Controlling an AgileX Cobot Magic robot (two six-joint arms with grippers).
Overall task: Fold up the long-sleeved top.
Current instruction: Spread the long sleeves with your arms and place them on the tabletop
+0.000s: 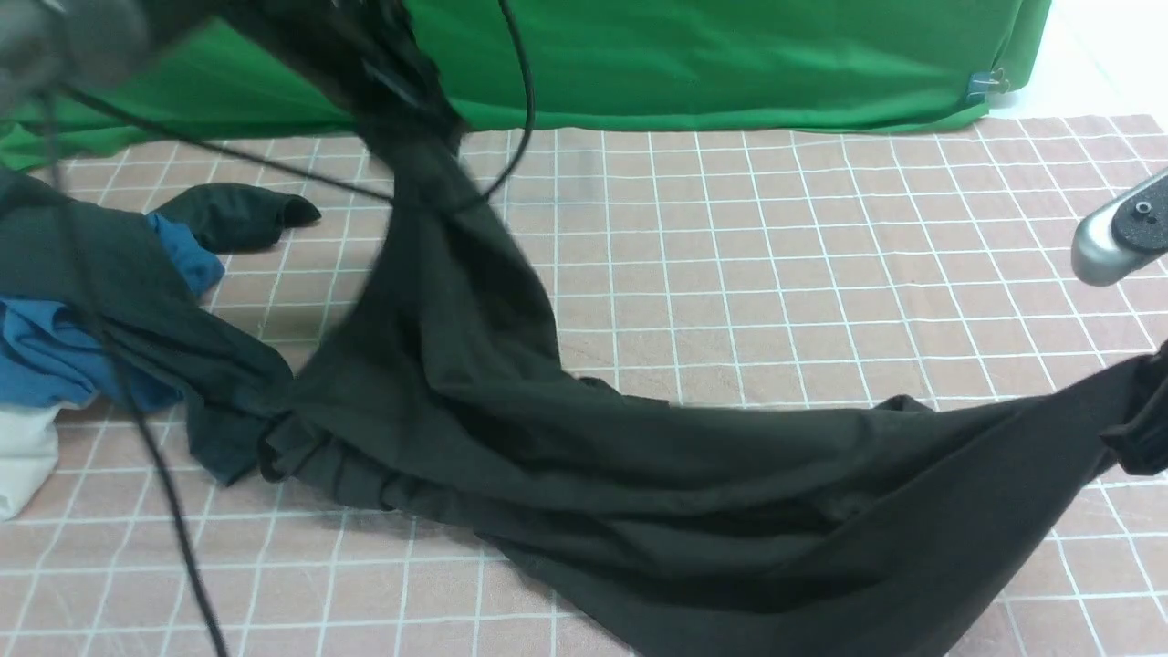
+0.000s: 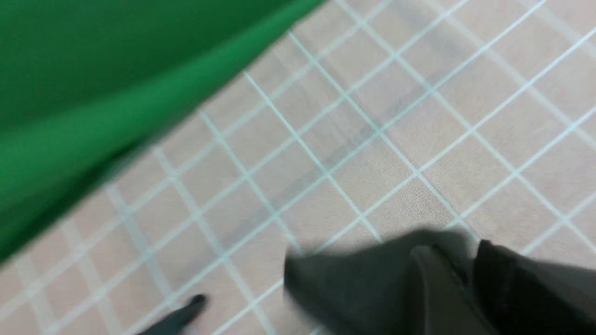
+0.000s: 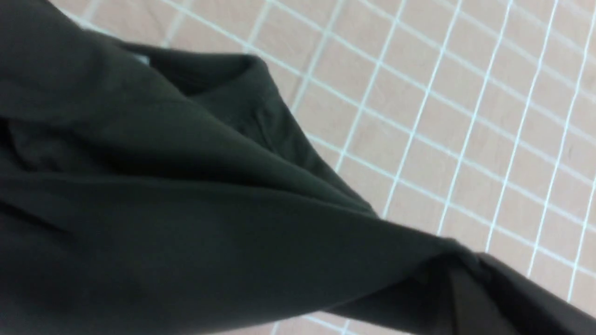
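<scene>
Pink checked cloth (image 1: pixel 821 274) covers the counter, with a green backdrop (image 1: pixel 730 64) along its far edge. I see the long-sleeved top (image 1: pixel 566 456) strung across the near half, rising toward the far left corner and reaching the right edge. My right gripper (image 3: pixel 458 284) is clamped tight on its bunched fabric. My left gripper (image 2: pixel 312 284) has dark cloth against it, but the blur stops me telling whether it grips.

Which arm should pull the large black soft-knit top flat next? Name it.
Right, likely: the right gripper is shut on the black top, well above the checked tablecloth; the left gripper's hold is unclear.
</scene>
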